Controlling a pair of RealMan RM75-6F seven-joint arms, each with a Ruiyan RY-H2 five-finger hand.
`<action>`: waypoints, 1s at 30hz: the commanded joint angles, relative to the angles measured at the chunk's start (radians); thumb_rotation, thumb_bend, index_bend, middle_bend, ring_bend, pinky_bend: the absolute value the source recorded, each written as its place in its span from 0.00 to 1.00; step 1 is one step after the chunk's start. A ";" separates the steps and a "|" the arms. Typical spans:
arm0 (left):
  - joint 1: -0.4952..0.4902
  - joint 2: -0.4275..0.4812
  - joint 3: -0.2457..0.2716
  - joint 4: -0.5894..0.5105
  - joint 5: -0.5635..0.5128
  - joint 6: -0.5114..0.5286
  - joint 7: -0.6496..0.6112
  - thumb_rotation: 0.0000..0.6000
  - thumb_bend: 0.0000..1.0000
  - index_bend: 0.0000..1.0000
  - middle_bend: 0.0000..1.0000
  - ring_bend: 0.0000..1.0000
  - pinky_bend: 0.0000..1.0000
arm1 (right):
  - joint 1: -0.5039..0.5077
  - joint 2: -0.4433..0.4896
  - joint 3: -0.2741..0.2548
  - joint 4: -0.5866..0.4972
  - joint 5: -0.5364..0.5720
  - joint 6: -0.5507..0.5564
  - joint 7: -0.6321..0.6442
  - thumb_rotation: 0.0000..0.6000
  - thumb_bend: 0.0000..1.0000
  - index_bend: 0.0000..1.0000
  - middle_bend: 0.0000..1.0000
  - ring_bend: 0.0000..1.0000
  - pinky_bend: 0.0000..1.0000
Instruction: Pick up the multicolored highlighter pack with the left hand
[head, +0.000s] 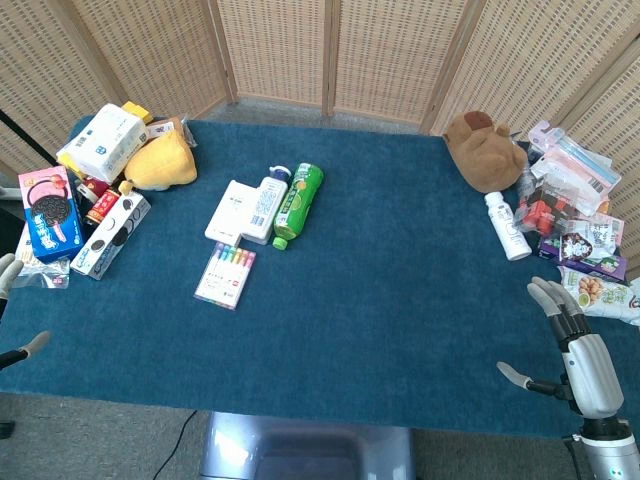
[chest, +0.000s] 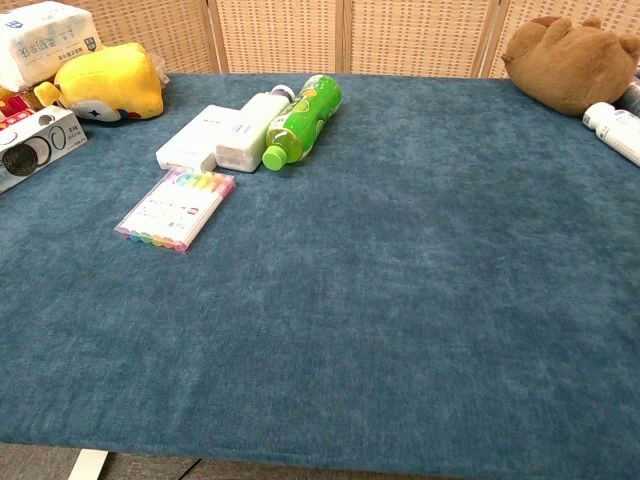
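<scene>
The desk (head: 400, 330) is covered in dark blue cloth and backed by woven wicker screens (head: 380, 50). On its far right corner lies a brown plush bear (head: 483, 150), with a heap of snack packets (head: 585, 240) along the right edge. On the far left sit a yellow plush toy (head: 160, 163) and a white tissue pack (head: 103, 140), with a blue cookie box (head: 50, 215) and a white box printed with dark circles (head: 110, 235) nearer the front.

Near the middle left, a green drink bottle (head: 299, 203) lies on its side, touching a white bottle (head: 266, 205) that lies beside a flat white box (head: 230, 210). A white bottle with a white cap (head: 507, 225) lies just left of the snack heap.

The multicolored highlighter pack (head: 226, 274) lies flat on the cloth just in front of the white box, touching it, its coloured caps toward the far side; in the chest view it sits at the left, well clear of either hand.

The right hand (head: 570, 345) hovers at the front right edge, fingers spread and holding nothing. The left hand (head: 12, 310) shows only as fingertips at the left border of the head view, apart and empty, well away from the pack.
</scene>
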 joint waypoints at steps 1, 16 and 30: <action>-0.004 -0.003 0.004 0.016 0.010 -0.006 0.015 1.00 0.00 0.00 0.00 0.00 0.00 | 0.000 0.000 0.000 0.001 0.000 -0.001 -0.002 1.00 0.09 0.00 0.00 0.00 0.00; -0.305 -0.021 0.058 0.283 0.327 -0.209 0.075 1.00 0.00 0.00 0.00 0.00 0.00 | 0.004 -0.009 0.019 0.005 0.030 -0.006 -0.029 1.00 0.09 0.00 0.00 0.00 0.00; -0.700 -0.240 0.185 0.730 0.614 -0.346 -0.040 1.00 0.00 0.00 0.00 0.00 0.00 | 0.013 -0.009 0.051 0.030 0.097 -0.027 -0.003 1.00 0.09 0.00 0.00 0.00 0.00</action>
